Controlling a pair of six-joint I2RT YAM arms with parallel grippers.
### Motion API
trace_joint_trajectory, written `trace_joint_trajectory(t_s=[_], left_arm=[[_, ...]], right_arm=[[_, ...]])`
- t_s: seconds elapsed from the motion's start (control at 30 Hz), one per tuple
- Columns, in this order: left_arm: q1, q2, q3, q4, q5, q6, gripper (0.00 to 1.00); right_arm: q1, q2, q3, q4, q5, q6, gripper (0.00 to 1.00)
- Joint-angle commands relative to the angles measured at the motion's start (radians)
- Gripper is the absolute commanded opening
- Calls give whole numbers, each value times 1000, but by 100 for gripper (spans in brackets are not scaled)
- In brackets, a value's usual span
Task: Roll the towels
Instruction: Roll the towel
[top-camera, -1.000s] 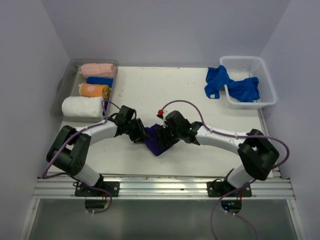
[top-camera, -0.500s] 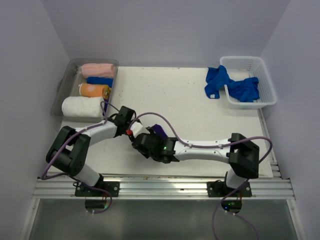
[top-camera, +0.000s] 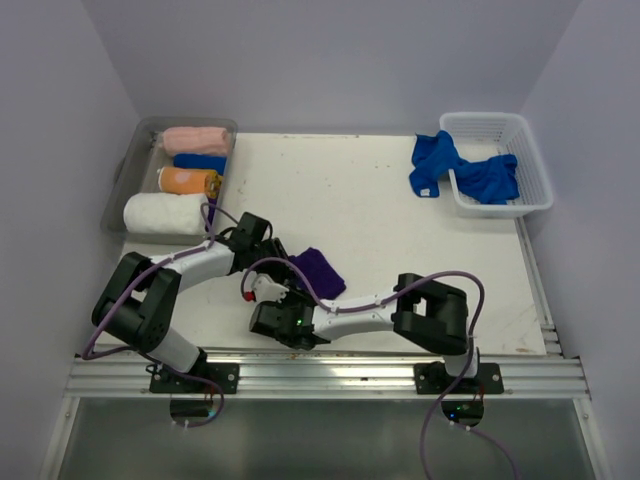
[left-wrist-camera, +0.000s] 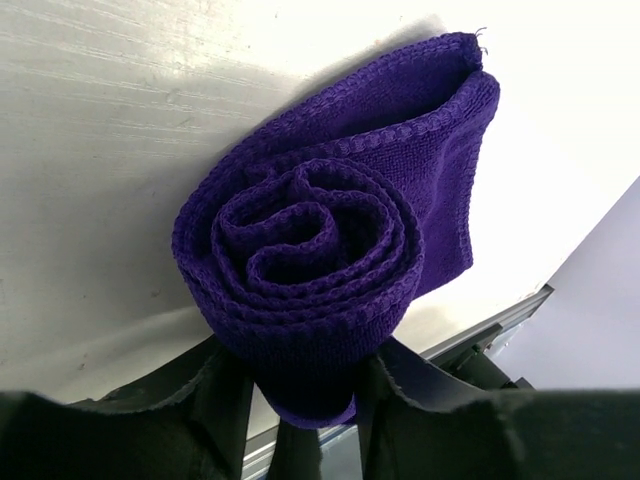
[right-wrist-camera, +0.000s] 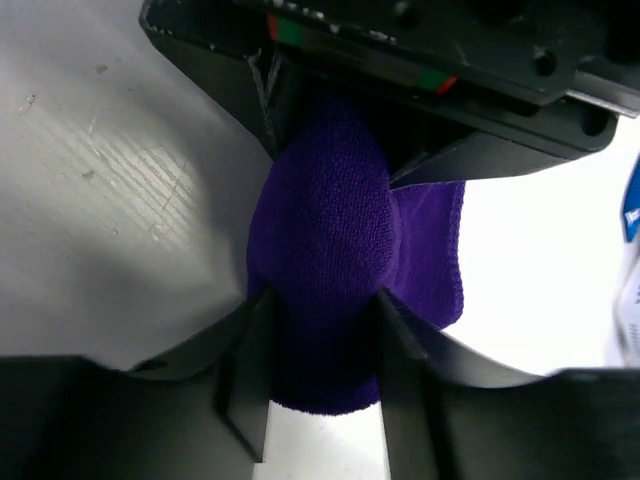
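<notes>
The purple towel (top-camera: 320, 272), lower centre of the top view, is a soft, light roll; left gripper (left-wrist-camera: 305, 390) and right gripper (right-wrist-camera: 320, 345) both pinch it; probably springy, so grip across its coiled middle.

Table (top-camera: 350, 200): one, white, lightly scuffed. Clear plastic bin (top-camera: 118, 190): one, at the table's far left corner, lying along the left edge. White plastic lattice basket (top-camera: 532, 150): one, at the far right corner. Aluminium rail (top-camera: 330, 376): along the near edge.

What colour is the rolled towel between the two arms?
Dark purple, plain, with a ribbed weave. The towel shows best in the left wrist view, seen end-on as a spiral.
</notes>
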Motion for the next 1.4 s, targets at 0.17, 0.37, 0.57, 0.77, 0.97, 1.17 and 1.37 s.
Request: trace_joint_trajectory(t_s=[0.17, 0.37, 0.57, 0.77, 0.97, 1.17, 1.37], left_arm=[[2, -37, -9, -66, -46, 11, 69], [5, -95, 11, -88, -73, 37, 99], [5, -128, 14, -60, -69, 46, 100], [5, -139, -2, 1, -52, 54, 100], [6, -112, -27, 15, -58, 54, 98], [4, -71, -32, 29, -50, 68, 94], [4, -40, -48, 41, -52, 74, 89]], right_arm=[[-51, -144, -90, 135, -124, 88, 27], [-197, -275, -182, 212, -454, 100, 26], [-275, -313, -221, 258, -683, 111, 26], [-310, -298, -219, 262, -833, 131, 26], [-387, -284, -236, 288, -1002, 180, 27], [-458, -236, -248, 314, -1157, 221, 28], [-499, -201, -228, 299, -1245, 249, 28]])
